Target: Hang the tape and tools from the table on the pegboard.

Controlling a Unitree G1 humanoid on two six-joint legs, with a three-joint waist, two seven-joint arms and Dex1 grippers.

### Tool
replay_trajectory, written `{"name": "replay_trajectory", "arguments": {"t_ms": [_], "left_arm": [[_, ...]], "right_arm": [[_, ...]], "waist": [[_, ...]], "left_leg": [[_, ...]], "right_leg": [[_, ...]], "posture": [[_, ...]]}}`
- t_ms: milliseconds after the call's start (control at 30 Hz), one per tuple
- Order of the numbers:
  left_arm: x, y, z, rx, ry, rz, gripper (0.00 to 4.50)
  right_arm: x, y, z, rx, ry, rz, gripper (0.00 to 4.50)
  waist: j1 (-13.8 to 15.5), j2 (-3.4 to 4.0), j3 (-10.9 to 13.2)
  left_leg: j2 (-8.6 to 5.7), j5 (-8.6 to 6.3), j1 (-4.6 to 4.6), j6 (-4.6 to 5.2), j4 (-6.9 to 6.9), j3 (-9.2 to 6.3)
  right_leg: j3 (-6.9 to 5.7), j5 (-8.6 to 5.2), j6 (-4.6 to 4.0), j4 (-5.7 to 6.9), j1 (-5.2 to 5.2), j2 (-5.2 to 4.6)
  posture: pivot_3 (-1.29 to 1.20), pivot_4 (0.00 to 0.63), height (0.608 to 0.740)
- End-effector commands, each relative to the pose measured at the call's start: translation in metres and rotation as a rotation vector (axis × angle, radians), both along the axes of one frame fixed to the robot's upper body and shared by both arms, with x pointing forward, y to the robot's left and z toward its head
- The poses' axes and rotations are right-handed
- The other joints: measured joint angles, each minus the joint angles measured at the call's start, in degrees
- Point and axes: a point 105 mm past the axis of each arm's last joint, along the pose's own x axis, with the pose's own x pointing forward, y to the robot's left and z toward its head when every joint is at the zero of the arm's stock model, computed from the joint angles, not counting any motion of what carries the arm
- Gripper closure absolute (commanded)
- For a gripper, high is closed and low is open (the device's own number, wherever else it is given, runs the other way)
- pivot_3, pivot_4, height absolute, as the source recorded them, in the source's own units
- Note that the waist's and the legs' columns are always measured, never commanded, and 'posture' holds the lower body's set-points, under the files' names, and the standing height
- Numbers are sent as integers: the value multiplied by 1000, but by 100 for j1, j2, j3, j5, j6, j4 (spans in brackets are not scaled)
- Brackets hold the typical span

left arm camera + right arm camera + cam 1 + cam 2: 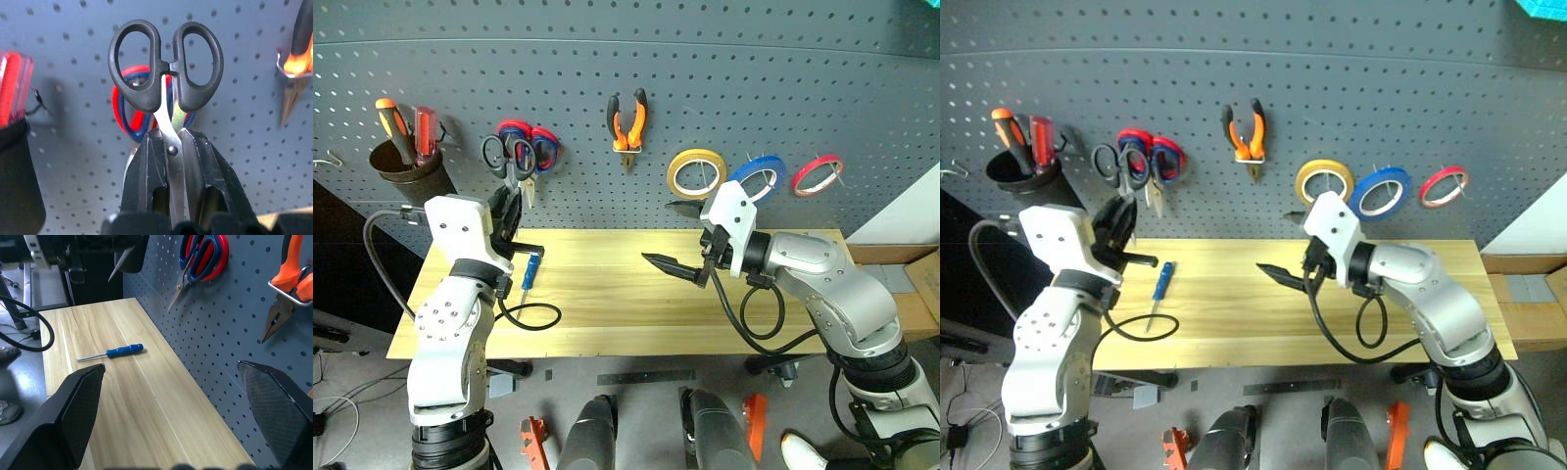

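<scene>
While the black scissors [165, 73] are clamped by the left fingers [146, 171], handles ahead at the pegboard [705, 78], a hook must be threaded; right fingers [666, 262] spread, empty.

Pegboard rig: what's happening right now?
The left hand is shut on the black-handled scissors, holding them handles-first up at the pegboard near the red-and-blue scissors. The right hand hangs open over the table, holding nothing. The pliers and blue tape already hang on the board. The blue-handled screwdriver lies on the table.
</scene>
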Motion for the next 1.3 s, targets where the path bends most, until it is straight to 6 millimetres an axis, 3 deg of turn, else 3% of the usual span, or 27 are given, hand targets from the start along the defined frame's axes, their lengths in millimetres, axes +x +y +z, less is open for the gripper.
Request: {"name": "replay_trajectory", "arguments": {"t_ms": [33, 500, 800, 933, 1067, 1300], "left_arm": [[6, -4, 6, 4, -14, -39, 4363], [20, 16, -5, -43, 26, 36, 4363], [17, 14, -15, -35, 52, 13, 1446], [17, 20, -48, -9, 192, 24, 149], [22, 52, -91, -22, 401, 113, 149], [36, 85, -130, -100, 660, 176, 149]], "right_arm": [[-1, 0, 13, 16, -53, 3, 0], [-4, 7, 25, 77, -94, 24, 0], [-10, 16, 38, 166, -121, 59, 0], [-10, 17, 35, 167, -109, 51, 0], [-4, 19, 17, 115, -39, 0, 0], [1, 30, -5, 76, 109, -81, 0]], "waist": [[0, 0, 0], [-5, 0, 0], [-12, 0, 0], [-17, 1, 0], [-27, 1, 0], [-81, 1, 0]], "left_leg": [[0, 0, 0, 0, 1, 0], [0, -1, 1, 0, 0, -1], [0, -1, 1, -1, 1, 0], [0, -1, 2, -1, 0, 0], [0, -1, 4, 0, 0, -1], [1, -1, 3, 0, 4, -6]], "right_leg": [[0, 0, 0, 0, 0, 0], [1, 1, 0, 0, -1, 0], [1, 1, 0, 0, -1, 0], [2, 1, 0, 1, -2, 0], [1, 1, 0, 7, -2, 1], [-3, 1, 0, 14, -4, 3]], "posture": [[-44, 234, 740], [-61, 232, 740], [-64, 231, 740], [-65, 234, 740], [-69, 241, 740], [-76, 250, 740]]}}
